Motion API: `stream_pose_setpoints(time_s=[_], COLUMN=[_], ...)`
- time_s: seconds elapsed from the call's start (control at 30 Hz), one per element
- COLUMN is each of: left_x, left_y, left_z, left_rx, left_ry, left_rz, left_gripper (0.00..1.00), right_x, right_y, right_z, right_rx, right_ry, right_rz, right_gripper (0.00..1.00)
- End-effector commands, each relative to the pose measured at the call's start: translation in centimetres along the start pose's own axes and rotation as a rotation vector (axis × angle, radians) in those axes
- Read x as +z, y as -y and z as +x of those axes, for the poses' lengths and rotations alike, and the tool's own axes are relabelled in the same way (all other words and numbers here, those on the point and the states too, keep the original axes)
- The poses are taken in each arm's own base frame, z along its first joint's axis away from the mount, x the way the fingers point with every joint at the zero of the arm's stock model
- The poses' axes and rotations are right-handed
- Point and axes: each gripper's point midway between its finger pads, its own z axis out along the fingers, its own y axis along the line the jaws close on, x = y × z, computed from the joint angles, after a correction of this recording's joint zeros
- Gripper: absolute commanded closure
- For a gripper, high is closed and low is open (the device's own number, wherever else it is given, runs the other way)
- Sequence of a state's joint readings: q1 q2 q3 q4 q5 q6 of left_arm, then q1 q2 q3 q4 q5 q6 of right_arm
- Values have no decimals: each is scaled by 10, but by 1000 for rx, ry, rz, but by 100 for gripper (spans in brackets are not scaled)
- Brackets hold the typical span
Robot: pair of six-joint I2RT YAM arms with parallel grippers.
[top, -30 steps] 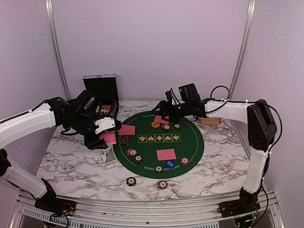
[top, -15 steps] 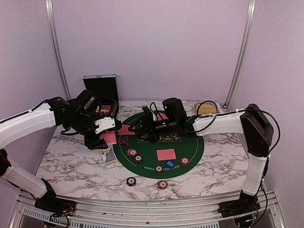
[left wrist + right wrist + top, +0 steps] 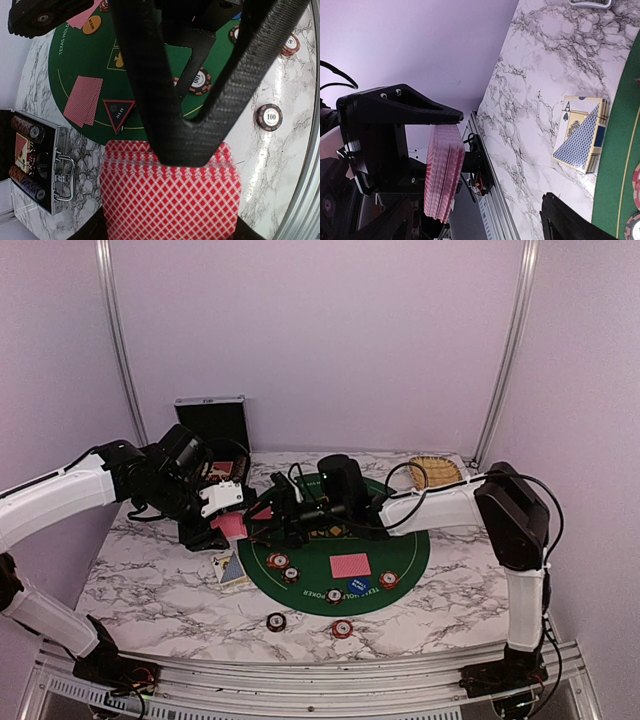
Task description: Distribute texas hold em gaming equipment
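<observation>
My left gripper point(image 3: 230, 524) is shut on a deck of pink-red-backed cards point(image 3: 170, 195), held above the marble just left of the green mat point(image 3: 400, 540). My right gripper point(image 3: 263, 526) is open and empty, reaching left across the mat, close to the deck point(image 3: 441, 172). Its jaws stand wide apart in the right wrist view. Pairs of cards lie on the mat point(image 3: 350, 565) point(image 3: 82, 100). A dark triangular marker point(image 3: 119, 111), an orange button point(image 3: 91, 24), a blue button point(image 3: 356, 585) and chips point(image 3: 199, 81) point(image 3: 280, 561) are on the mat. Other chips point(image 3: 276, 621) point(image 3: 342, 628) lie on the marble.
A blue-backed card box point(image 3: 233, 569) lies under the left gripper at the mat's left edge. An open black case point(image 3: 212, 423) with chips point(image 3: 27, 127) stands at the back left. A wicker basket point(image 3: 437, 471) sits at the back right. A metal rail point(image 3: 300, 680) runs along the table's near edge.
My right arm has swung left from the far side of the mat to just beside the deck. My left gripper has stayed almost still with the deck.
</observation>
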State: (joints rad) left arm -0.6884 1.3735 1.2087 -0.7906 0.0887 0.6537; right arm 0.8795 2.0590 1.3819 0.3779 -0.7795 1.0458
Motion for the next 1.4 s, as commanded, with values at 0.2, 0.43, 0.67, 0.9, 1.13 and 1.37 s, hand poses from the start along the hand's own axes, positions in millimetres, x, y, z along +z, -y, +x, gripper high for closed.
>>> stream_pose_setpoints(time_s=[0.2,0.43,0.67,0.9,1.13,1.37], left_x=[-10,-11,-9,-8,-9,-9], left_y=[-3,-2,0,1,1,1], left_z=[-10,-10,-8,-7,-5,-5], left_rx=[-1,1,3,4,7,7], left_ry=[38,41,36,35,32,32], left_rz=[-6,-5,4,8,1,0], left_gripper=[100,100,100,100,100,100], right_x=[29,48,61,71,66,37], right_y=[-31,-30,-34,-26,-1,10], right_z=[-1,4,1,-2,-2,-14], right_rx=[-44,-28,-26,-8,33,29], right_ry=[-36,-71,-78,-90,-96,-42], right_rz=[-102,-134,-161,-163,-89,-15], right_gripper=[14,17,17,18,23,32])
